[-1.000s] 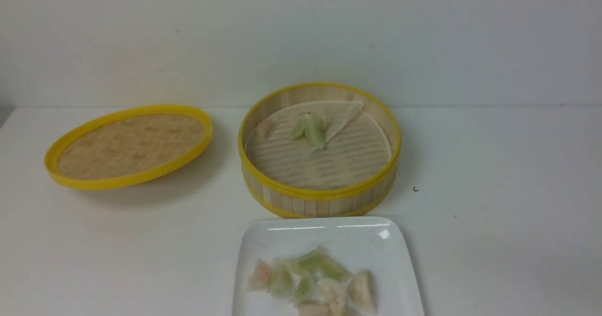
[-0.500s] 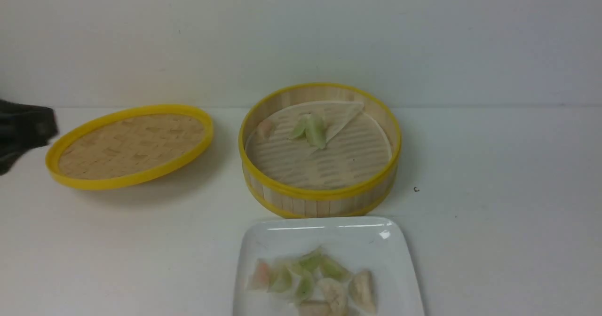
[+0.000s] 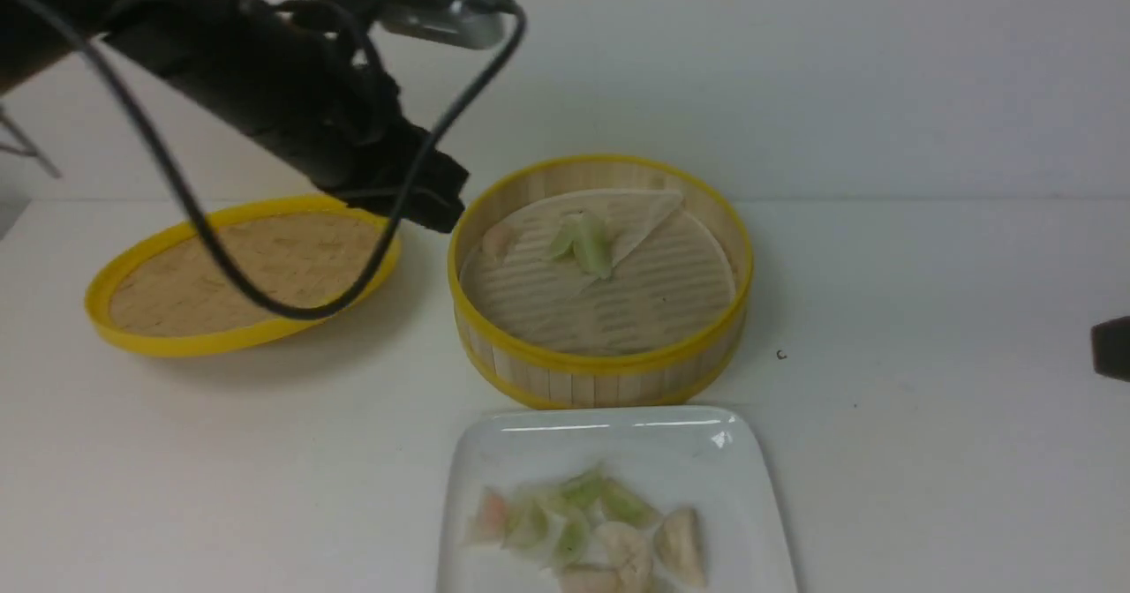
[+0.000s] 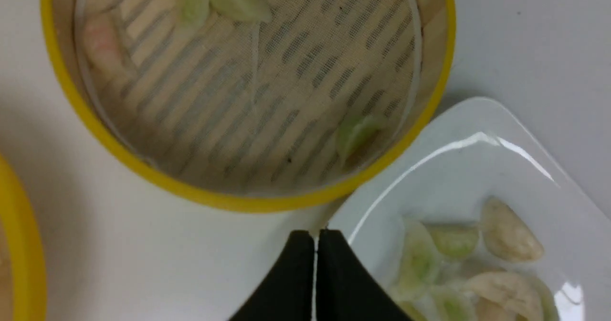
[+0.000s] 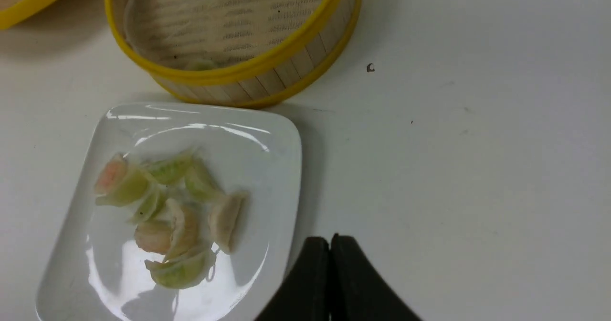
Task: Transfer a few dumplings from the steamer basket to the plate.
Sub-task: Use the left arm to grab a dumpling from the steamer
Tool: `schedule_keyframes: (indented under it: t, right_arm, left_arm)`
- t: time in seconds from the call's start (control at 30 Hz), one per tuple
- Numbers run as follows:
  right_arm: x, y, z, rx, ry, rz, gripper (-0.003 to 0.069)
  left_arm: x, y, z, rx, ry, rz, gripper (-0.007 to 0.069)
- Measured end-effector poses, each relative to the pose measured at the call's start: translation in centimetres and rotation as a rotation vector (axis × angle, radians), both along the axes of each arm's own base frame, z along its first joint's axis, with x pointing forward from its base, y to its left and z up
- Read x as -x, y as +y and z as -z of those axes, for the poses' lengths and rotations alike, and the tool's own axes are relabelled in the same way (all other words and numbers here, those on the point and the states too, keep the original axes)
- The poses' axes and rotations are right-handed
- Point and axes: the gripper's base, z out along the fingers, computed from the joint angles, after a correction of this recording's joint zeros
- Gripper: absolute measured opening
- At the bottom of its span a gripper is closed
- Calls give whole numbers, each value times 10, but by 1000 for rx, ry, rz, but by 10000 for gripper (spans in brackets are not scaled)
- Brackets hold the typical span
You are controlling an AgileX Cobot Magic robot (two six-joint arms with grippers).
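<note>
Though closed, left gripper (image 4: 316,236) near steamer basket (image 3: 600,365); c-shaped mark (image 3: 780,356) on table (image 3: 927,293).

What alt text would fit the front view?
The left gripper hangs by the left rim of the basket, which holds a few dumplings; a lid lies farther left. More dumplings sit on the plate nearest the camera.

Most dumplings (image 3: 587,527) lie clustered on the white plate (image 3: 618,441); a few (green, pinkish) sit in the steamer basket (image 3: 600,368).
</note>
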Motion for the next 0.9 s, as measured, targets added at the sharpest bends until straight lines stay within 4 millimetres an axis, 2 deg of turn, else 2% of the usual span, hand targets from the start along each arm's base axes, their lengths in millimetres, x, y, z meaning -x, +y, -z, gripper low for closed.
schedule_keyframes:
  t: [0.03,0.07,0.27,0.33,0.37,0.4,0.5,0.53,0.57,0.6,0.63,0.67,0.73,0.77,0.9]
  right_arm:
    - [0,0,0,0,1,0,-15]
    - [1,0,1,0,10,-3,-15]
    - [3,3,1,-37,35,-16,-15]
    - [3,5,0,-62,40,-16,-15]
    - [3,5,0,-63,41,-14,-15]
    - [3,5,0,-74,45,-7,-15]
    - [3,5,0,-87,53,8,-15]
    - [3,5,0,-91,54,11,-15]
    - [3,5,0,-92,54,11,-15]
    - [3,5,0,-93,55,12,-15]
    - [3,5,0,-93,55,12,-15]
    - [3,5,0,-94,55,12,-15]
    - [3,5,0,-94,55,13,-15]
    - [3,5,0,-95,55,14,-15]
    - [3,5,0,-95,55,14,-15]
  left_arm:
    - [-2,-1,1,-3,1,5,-6]
    - [-15,-12,9,-24,4,34,-6]
    - [-54,-35,38,-60,13,117,-6]
    - [-72,-41,60,-81,26,158,-2]
    - [-74,-42,60,-82,20,164,0]
    - [-82,-44,69,-90,15,182,15]
    - [-98,-49,91,-98,6,195,93]
    - [-104,-50,102,-98,1,188,141]
    - [-106,-51,105,-98,-3,185,158]
    - [-111,-52,112,-101,-25,179,225]
    - [-112,-52,114,-102,-29,178,245]
    - [-116,-53,124,-121,-53,192,319]
    - [-119,-53,127,-134,-73,202,359]
    - [-122,-54,133,-148,-104,208,407]
    - [-129,-58,146,-154,-149,193,411]
